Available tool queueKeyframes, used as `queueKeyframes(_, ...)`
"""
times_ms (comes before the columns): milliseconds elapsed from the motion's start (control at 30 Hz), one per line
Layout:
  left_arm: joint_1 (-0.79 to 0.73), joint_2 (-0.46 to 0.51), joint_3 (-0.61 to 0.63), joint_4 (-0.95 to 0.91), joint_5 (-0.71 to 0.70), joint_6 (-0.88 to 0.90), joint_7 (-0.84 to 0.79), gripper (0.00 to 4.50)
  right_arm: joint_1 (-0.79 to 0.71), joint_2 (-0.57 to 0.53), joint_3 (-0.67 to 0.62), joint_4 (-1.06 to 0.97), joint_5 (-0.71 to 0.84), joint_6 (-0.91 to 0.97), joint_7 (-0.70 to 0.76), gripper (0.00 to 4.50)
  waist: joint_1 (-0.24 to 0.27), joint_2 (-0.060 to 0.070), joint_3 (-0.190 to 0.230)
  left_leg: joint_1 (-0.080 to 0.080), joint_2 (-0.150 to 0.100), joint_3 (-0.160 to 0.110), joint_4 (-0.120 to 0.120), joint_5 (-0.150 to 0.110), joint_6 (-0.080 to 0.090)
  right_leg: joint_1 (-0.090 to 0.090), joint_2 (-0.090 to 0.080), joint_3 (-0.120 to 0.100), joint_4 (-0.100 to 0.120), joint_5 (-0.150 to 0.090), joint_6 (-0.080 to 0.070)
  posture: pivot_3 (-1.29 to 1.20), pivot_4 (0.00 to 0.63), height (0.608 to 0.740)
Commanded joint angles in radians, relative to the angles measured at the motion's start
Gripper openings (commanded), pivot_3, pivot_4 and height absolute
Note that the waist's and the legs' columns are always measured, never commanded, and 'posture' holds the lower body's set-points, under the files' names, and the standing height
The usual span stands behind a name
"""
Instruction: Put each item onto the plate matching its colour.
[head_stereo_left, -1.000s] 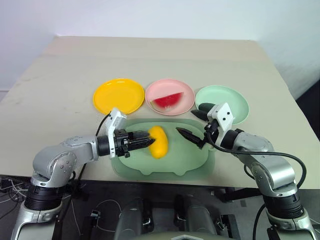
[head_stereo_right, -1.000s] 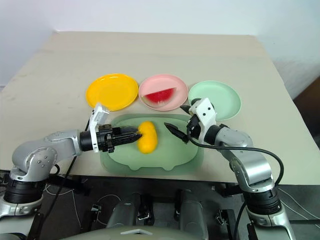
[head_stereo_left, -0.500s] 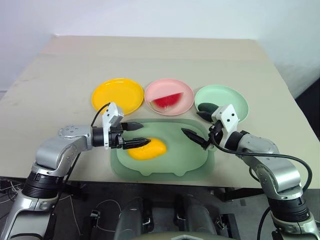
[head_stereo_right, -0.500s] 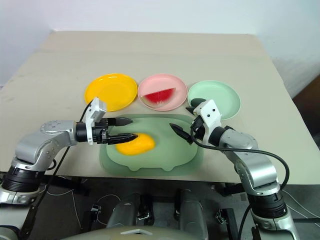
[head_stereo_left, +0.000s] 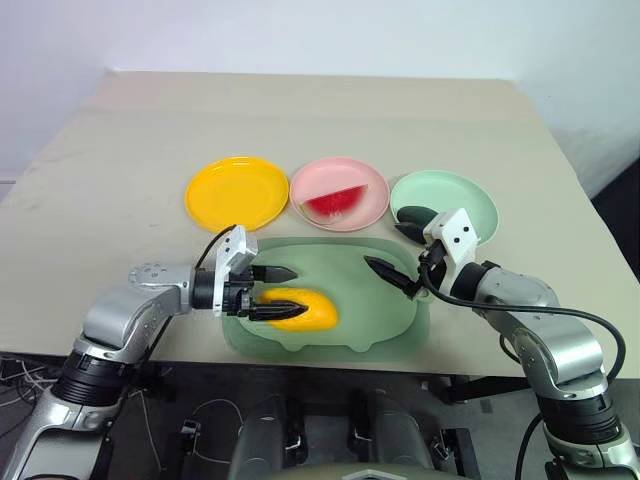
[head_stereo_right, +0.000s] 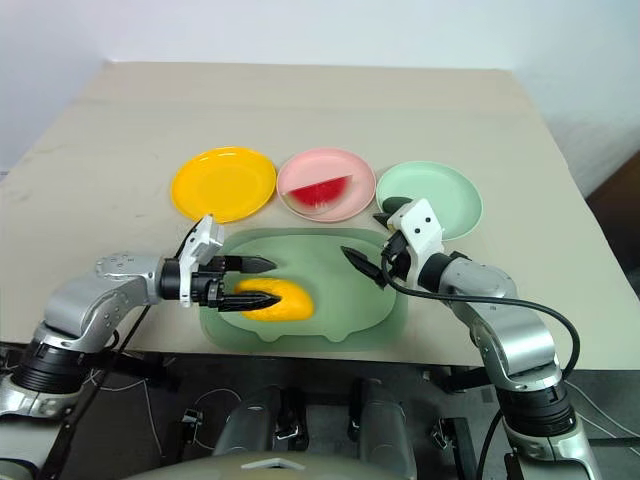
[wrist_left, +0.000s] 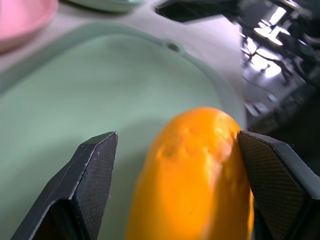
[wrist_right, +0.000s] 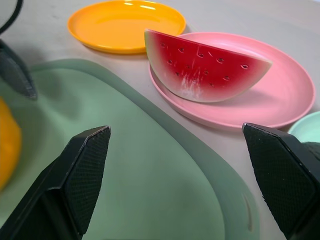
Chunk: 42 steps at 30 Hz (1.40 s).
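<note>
The yellow mango (head_stereo_left: 303, 311) lies on its side on the large pale green tray (head_stereo_left: 365, 318). My left gripper (head_stereo_left: 279, 292) is open and straddles the mango's left end; in the left wrist view the mango (wrist_left: 195, 170) sits between the fingers (wrist_left: 95, 175), closer to one. The watermelon wedge (head_stereo_left: 335, 203) rests on the pink plate (head_stereo_left: 368, 182). The dark avocado (head_stereo_left: 413, 212) lies on the mint plate (head_stereo_left: 462, 202), partly hidden by my right gripper (head_stereo_left: 398, 252). That gripper hangs open and empty over the tray's right edge. The yellow plate (head_stereo_left: 237, 192) holds nothing.
The three plates stand in a row just behind the tray, at mid-table. The tray lies at the table's front edge (head_stereo_left: 180, 352) between my two arms. Bare beige tabletop (head_stereo_left: 300, 110) stretches behind and beside the plates.
My left gripper opened and let go of the mango, which went from upright in its grip to lying on the tray. It then sank around the mango. The right arm stayed put.
</note>
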Motion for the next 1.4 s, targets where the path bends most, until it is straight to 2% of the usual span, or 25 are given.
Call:
queueKeyframes(33,0.002,0.032,-0.013,0.007,0.031,-0.016,-0.035,4.00,-0.002,-0.017,-0.013,-0.028,-0.006,-0.003,0.000,4.50,0.000,0.000,0.000,0.000,0.000,0.000,0.000,0.000,0.000,0.000,0.000,0.000,0.000,0.000,0.000,0.00,0.150,0.696)
queueKeyframes(367,-0.001,0.062,-0.068,-0.004,0.080,-0.041,-0.092,4.00,0.003,-0.020,-0.003,-0.015,-0.032,-0.006,-0.012,4.50,0.000,0.000,0.000,0.000,0.000,0.000,0.000,0.000,0.000,0.000,0.000,0.000,-0.001,0.000,0.000,0.00,0.150,0.696)
queueKeyframes(500,0.008,0.063,-0.061,0.002,0.063,-0.025,-0.111,3.27,0.003,-0.028,0.001,-0.006,-0.051,-0.007,-0.015,4.50,0.000,0.000,0.000,0.000,0.000,0.000,0.000,0.000,0.000,0.000,0.000,0.000,-0.001,0.000,0.000,0.00,0.150,0.696)
queueKeyframes(633,0.016,0.080,-0.045,-0.004,0.043,-0.005,-0.133,3.20,0.000,-0.028,0.001,-0.007,-0.055,-0.005,-0.013,4.50,-0.001,0.000,0.000,0.000,0.000,0.000,0.000,0.000,0.000,0.000,0.000,0.000,-0.001,-0.001,0.000,0.00,0.150,0.696)
queueKeyframes(700,0.009,0.073,0.002,-0.013,-0.002,0.035,-0.112,3.20,-0.007,-0.022,-0.003,-0.004,-0.053,-0.003,-0.015,4.50,-0.003,0.000,0.000,0.000,0.000,0.000,-0.001,0.000,0.000,0.000,0.000,0.000,-0.001,-0.001,0.000,0.00,0.150,0.696)
queueKeyframes(867,-0.032,0.038,0.129,0.006,-0.068,0.100,0.000,3.20,-0.016,-0.006,-0.014,-0.011,-0.031,-0.008,-0.011,4.50,-0.002,0.000,0.000,0.000,0.000,0.000,-0.001,0.000,0.000,0.000,0.000,0.000,-0.001,-0.001,0.001,0.00,0.150,0.696)
queueKeyframes(1033,-0.121,-0.039,0.260,0.122,-0.049,0.075,0.199,3.19,-0.025,0.010,0.004,-0.001,-0.027,-0.024,-0.007,4.50,0.002,0.000,0.000,0.000,0.000,-0.001,0.001,0.000,0.000,0.001,0.000,0.000,-0.001,0.000,0.001,0.00,0.150,0.696)
queueKeyframes(1267,-0.279,-0.141,0.292,0.361,0.110,-0.082,0.459,3.19,-0.044,0.027,0.035,0.032,-0.054,-0.045,-0.010,4.50,0.001,-0.001,0.001,0.000,0.000,-0.001,0.002,0.000,0.001,0.003,0.000,-0.001,0.000,0.003,0.001,0.00,0.150,0.696)
queueKeyframes(1400,-0.369,-0.197,0.261,0.543,0.244,-0.249,0.582,3.19,-0.059,0.025,0.035,0.046,-0.059,-0.052,-0.007,4.50,0.002,-0.001,0.001,0.000,0.000,-0.001,0.003,0.000,0.001,0.003,0.000,-0.002,0.001,0.004,0.001,0.00,0.150,0.696)
